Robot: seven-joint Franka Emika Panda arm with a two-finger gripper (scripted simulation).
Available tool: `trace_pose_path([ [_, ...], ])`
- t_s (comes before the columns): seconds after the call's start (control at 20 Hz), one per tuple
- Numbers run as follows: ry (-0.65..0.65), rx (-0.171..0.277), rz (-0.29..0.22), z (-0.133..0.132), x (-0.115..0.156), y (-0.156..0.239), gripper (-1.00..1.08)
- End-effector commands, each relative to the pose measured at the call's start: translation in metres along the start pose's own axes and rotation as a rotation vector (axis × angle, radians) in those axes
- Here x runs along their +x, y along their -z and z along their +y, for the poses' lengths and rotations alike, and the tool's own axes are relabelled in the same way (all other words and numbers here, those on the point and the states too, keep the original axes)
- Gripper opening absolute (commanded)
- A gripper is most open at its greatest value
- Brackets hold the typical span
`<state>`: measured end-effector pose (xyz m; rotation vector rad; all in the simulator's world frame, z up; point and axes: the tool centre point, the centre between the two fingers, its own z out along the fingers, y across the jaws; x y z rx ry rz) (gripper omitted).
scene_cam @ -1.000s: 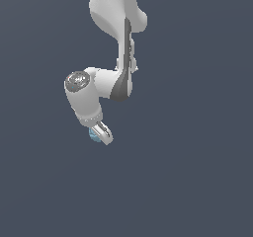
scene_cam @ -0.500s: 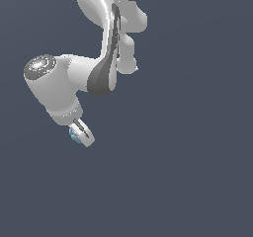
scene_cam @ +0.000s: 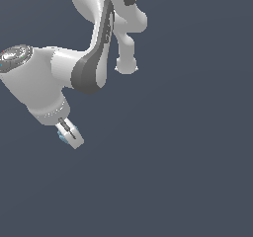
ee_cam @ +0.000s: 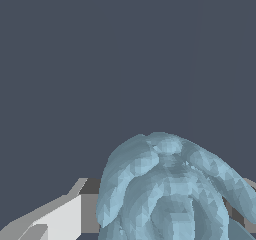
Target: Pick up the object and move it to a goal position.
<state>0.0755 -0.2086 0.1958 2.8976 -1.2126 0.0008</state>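
Observation:
The object is a tiny pale blue-teal lump with a swirled surface. In the exterior view only a sliver of the object (scene_cam: 62, 135) shows between my white fingers. My gripper (scene_cam: 69, 135) is shut on it, held up in the air toward the exterior view's left. In the wrist view the object (ee_cam: 170, 189) sits at the lower middle-right of the frame between my two fingers (ee_cam: 60, 219), close to the camera. No goal marker shows in either view.
The white arm (scene_cam: 89, 68) bends across the upper left of the exterior view, with its large wrist housing (scene_cam: 34, 80) just above the gripper. Behind it is a plain dark grey-blue background with no other objects.
The arm has swung toward the exterior view's left and nearer the camera, carrying the object in the shut gripper. The wrist housing looks larger now.

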Motion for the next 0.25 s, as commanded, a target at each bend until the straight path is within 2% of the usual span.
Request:
trace_pose_path([
  [0.0, 0.001, 0.0, 0.0, 0.0, 0.0034, 0.0033, -1.0],
  [0.2, 0.001, 0.0, 0.0, 0.0001, 0.0052, 0.005, -1.0],
])
